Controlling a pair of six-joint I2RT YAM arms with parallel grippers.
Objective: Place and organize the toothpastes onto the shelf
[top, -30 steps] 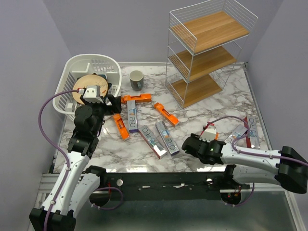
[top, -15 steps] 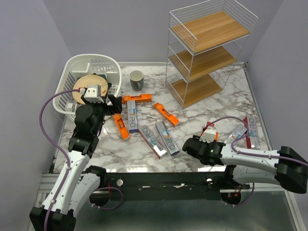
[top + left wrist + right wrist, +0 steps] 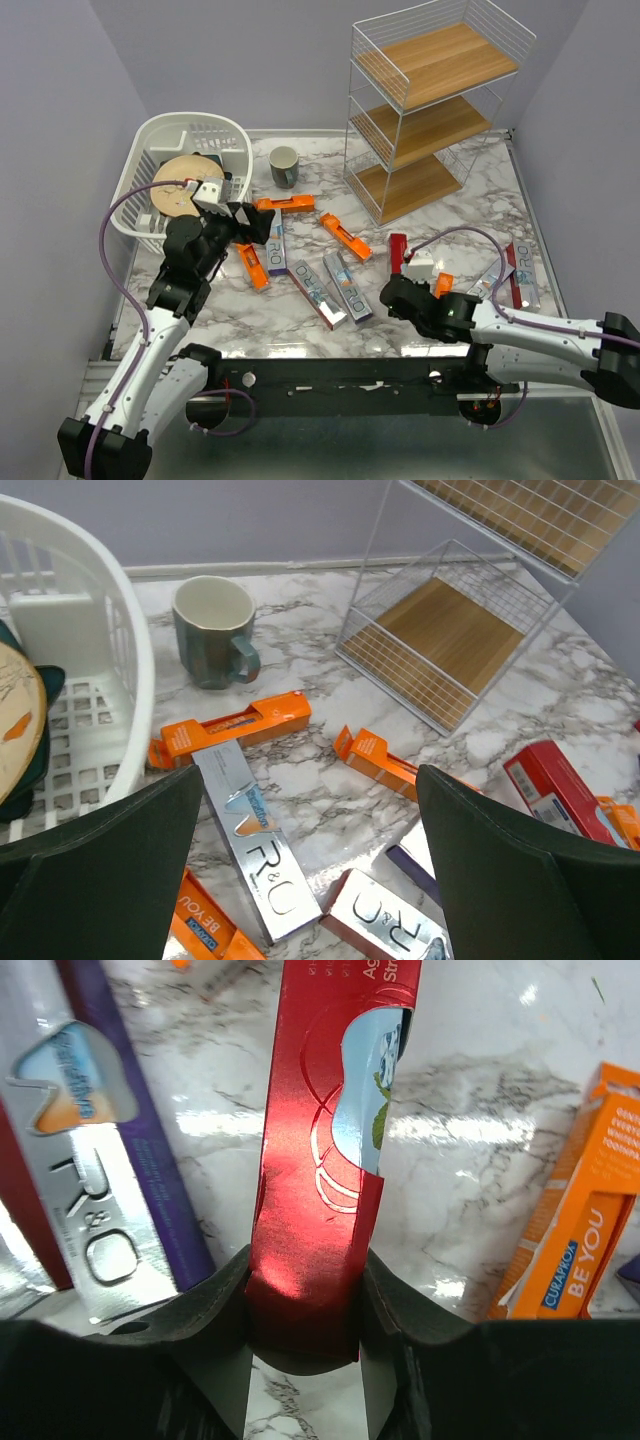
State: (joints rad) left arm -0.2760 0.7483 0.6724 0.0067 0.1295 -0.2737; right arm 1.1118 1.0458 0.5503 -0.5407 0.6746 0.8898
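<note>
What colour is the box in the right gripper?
The long cardboard box is glossy red with a pale blue patch, clearest in the right wrist view.

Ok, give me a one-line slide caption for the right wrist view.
Right end effector gripping red toothpaste box; silver box and orange box alongside on marble table.

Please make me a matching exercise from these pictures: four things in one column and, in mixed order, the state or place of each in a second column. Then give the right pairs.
Things
1. red box
2. mug
3. left pincer
4. shelf

States or places
A. open, holding nothing
B. without any box on its boards
C. gripped by the right pincer
D. upright on the table beside the basket

Right pairs: 1-C, 2-D, 3-A, 4-B.
</note>
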